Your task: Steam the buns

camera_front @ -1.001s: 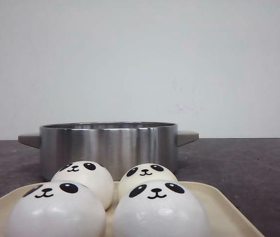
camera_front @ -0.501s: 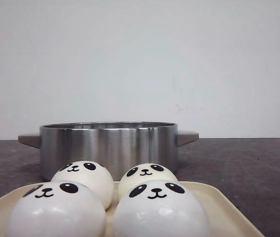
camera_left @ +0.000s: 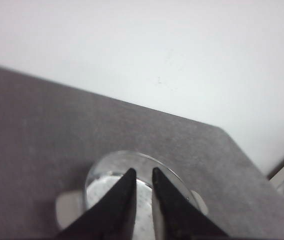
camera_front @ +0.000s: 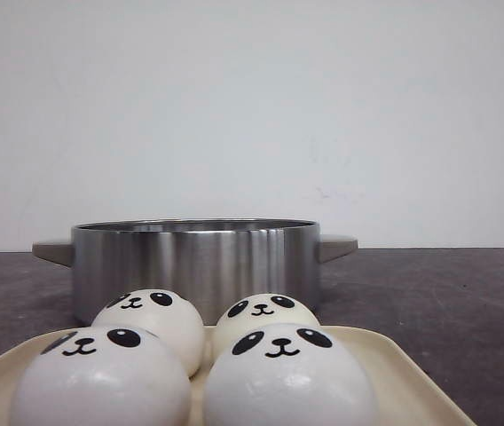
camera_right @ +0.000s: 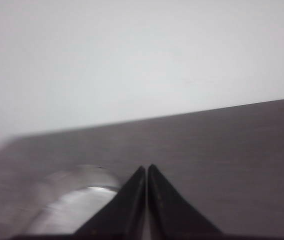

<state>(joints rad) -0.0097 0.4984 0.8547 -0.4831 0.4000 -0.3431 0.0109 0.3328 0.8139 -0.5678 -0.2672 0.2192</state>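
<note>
Buns point(camera_front: 283, 373) show in front view only.

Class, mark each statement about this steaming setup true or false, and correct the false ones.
1. Four buns sit on a cream tray. True.
2. One bun is already inside the steel pot. False: all four are on the tray.
3. The pot stands behind the tray in the front view. True.
4. The right pincer holds a bun. False: it is shut on nothing.
5. The left pincer has a narrow gap, gripping nothing. True.
</note>
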